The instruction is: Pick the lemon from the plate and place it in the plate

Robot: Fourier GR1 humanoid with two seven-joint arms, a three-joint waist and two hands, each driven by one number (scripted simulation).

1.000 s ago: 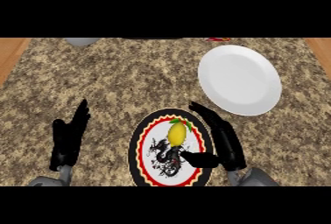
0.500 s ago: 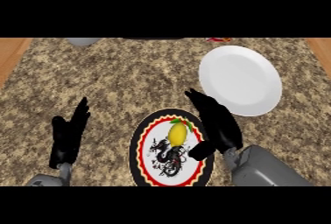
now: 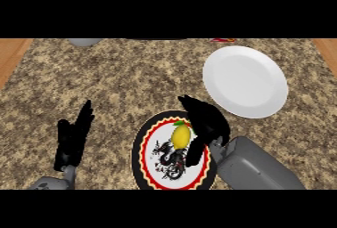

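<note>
My right hand (image 3: pixel 205 122) hangs over the dragon plate (image 3: pixel 146 147), right beside the lemon (image 3: pixel 180 135), covering its right side; fingers look bent down around it w/ thumb low near the plate's middle, but I can't tell if they're touching it, so I'd call it closing in, not yet gripped. Lemon sits on the upper part of the dragon plate, yellow w/ a green tip, not lifted. White plate (image 3: pixel 245 80) is up and to the right, apart from the dragon plate, w/ bare counter (image 3: pixel 125 75) between. My left hand (image 3: pixel 72 138) rests open at the view's left, fingers up, off the plate. Risks as I judge them: lemon's round, so if I close off-centre it could squirt out sideways and roll over the rim onto the counter. Thumb coming in too low could catch the plate and drag it. And my hand hides the right edge of the fruit, so I may think I've got it when I haven't
</note>
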